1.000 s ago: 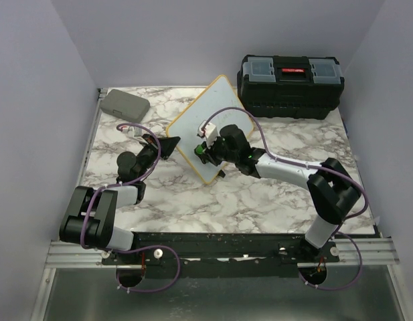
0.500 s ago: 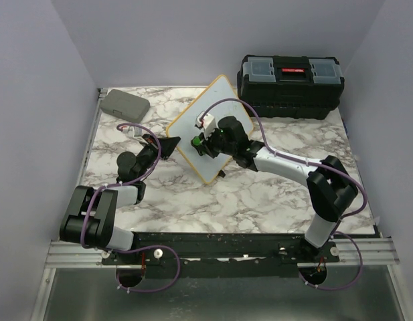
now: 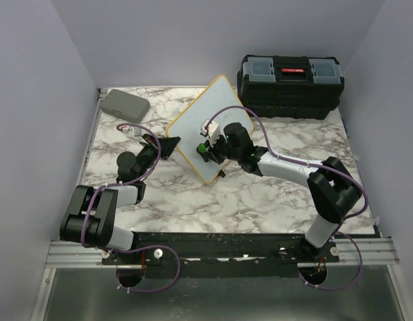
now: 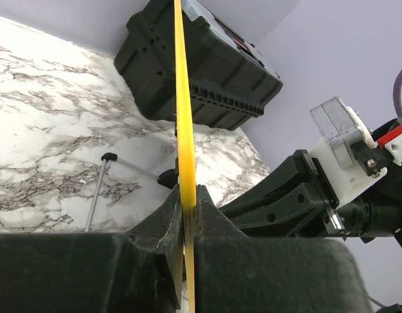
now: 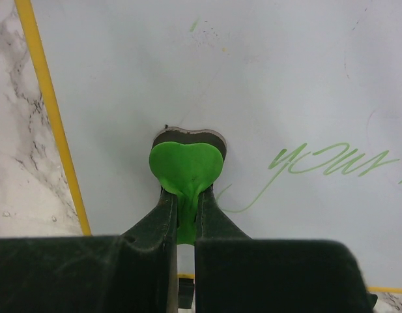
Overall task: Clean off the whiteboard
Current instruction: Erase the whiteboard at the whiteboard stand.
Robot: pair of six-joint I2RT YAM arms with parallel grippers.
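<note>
The whiteboard (image 3: 209, 110), white with a thin yellow frame, stands tilted in the middle of the table. My left gripper (image 3: 171, 144) is shut on its left edge; in the left wrist view the yellow frame (image 4: 182, 111) runs up from between the closed jaws of my left gripper (image 4: 187, 199). My right gripper (image 3: 205, 148) is shut on a green heart-shaped eraser (image 5: 186, 163), whose dark pad lies against the whiteboard (image 5: 187, 72). Green handwriting (image 5: 331, 160) shows to the right of the eraser, and my right gripper (image 5: 185, 199) pinches the eraser's tab.
A black toolbox (image 3: 290, 83) stands at the back right, close behind the board, and also shows in the left wrist view as the toolbox (image 4: 201, 72). A flat grey case (image 3: 124, 103) lies at the back left. A thin grey rod (image 4: 96, 195) lies on the marble.
The right gripper slid the eraser up and to the left over the board, then came back down to the right. The left gripper has kept its hold without moving.
</note>
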